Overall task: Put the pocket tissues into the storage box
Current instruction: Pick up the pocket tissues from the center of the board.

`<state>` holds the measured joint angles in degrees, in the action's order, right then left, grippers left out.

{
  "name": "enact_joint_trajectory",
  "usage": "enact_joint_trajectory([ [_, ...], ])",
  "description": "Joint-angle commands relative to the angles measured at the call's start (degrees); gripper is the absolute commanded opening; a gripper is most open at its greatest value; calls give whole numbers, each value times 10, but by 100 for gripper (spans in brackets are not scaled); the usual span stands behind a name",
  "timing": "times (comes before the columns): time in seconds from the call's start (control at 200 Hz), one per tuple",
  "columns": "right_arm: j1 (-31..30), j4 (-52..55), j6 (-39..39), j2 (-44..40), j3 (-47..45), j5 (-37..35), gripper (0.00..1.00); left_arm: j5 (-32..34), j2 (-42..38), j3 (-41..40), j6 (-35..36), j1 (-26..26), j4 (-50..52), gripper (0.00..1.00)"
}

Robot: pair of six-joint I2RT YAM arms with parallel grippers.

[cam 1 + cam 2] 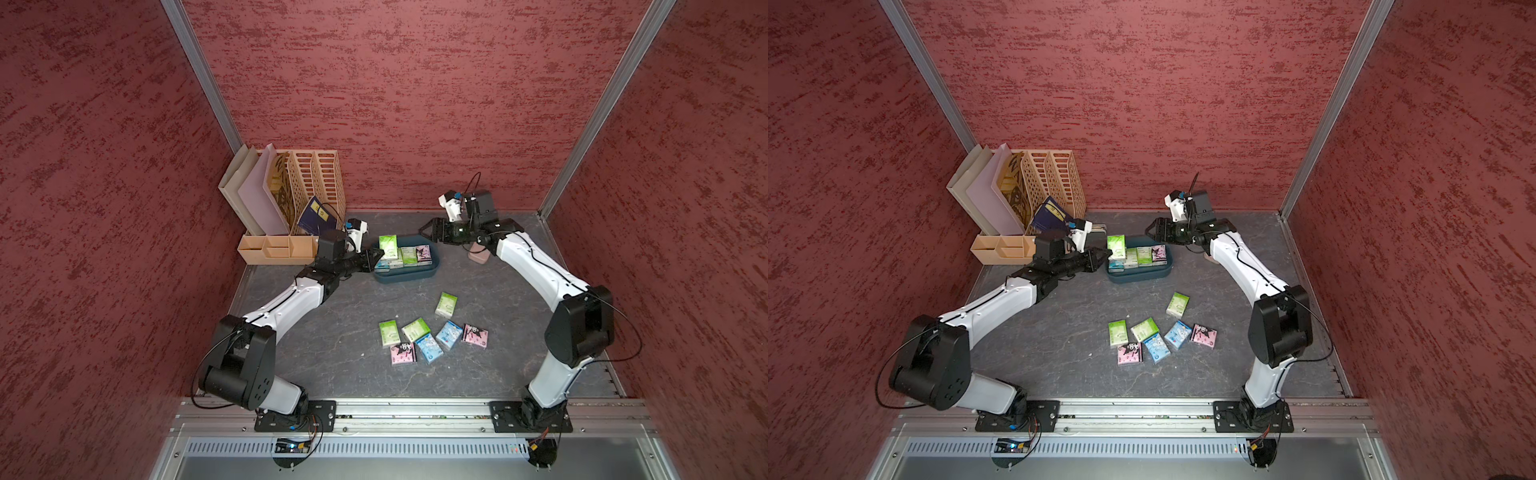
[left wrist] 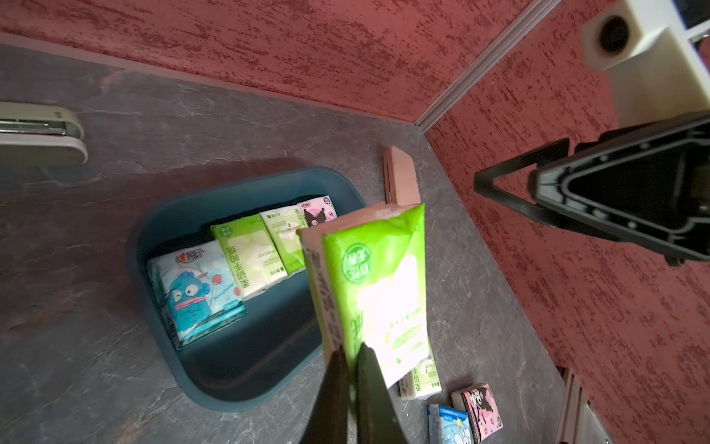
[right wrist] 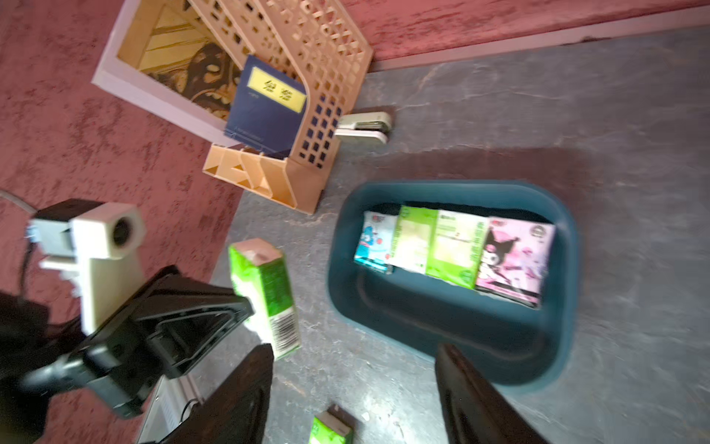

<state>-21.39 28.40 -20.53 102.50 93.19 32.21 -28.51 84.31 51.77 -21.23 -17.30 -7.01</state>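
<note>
A green packet [image 2: 376, 292] hangs upright over one end of the storage box [image 2: 246, 369], pinched in the left claw [image 2: 351, 355], probably to slot beside the four packets [image 2: 249, 253] standing inside. The right claw [image 3: 355, 348] gapes wide and empty at the box's other end. Seven loose packets [image 1: 429, 348] lie on the bench [image 1: 332, 357] nearby, and nothing blocks the box.

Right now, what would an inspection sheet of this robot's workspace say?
Surface: grey stone-patterned table.
Job's things: four pocket tissues visible in the storage box; seven loose packets on the table; one green packet held.
Clutter: beige file organizer, stapler, pink case.
Grippers: left gripper shut on the green packet by the box; right gripper open, empty.
Cables: black cables looping off both arms.
Surroundings: red textured walls.
</note>
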Motion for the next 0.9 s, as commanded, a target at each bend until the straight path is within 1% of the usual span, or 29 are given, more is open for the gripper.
enact_joint_trajectory([
  [0.0, -25, -6, 11, 27, 28, 49, 70, -31, -17, -11, -13, 5, -56, 0],
  [0.18, -56, 13, 15, 69, 73, 47, 67, -36, -24, -19, -12, 9, -54, 0],
  [0.406, -77, 15, 10, 96, 87, 33, 63, -46, -34, -28, -8, 22, -46, 0],
  [0.581, -87, 8, 3, 108, 95, 37, 52, -53, -36, -30, -7, 27, -45, 0],
  [0.681, -89, -2, -8, 115, 96, 50, 36, -63, -36, -30, -7, 27, -45, 0],
  [0.751, -89, -7, -14, 117, 96, 53, 31, -67, -37, -31, -8, 28, -45, 0],
  [0.822, -90, -12, -18, 117, 94, 57, 23, -70, -36, -32, -9, 27, -45, 0],
  [0.867, -90, -14, -20, 117, 92, 58, 14, -70, -37, -31, -8, 28, -43, 0],
  [0.897, -90, -14, -20, 116, 92, 59, 6, -72, -36, -32, -7, 28, -42, 0],
])
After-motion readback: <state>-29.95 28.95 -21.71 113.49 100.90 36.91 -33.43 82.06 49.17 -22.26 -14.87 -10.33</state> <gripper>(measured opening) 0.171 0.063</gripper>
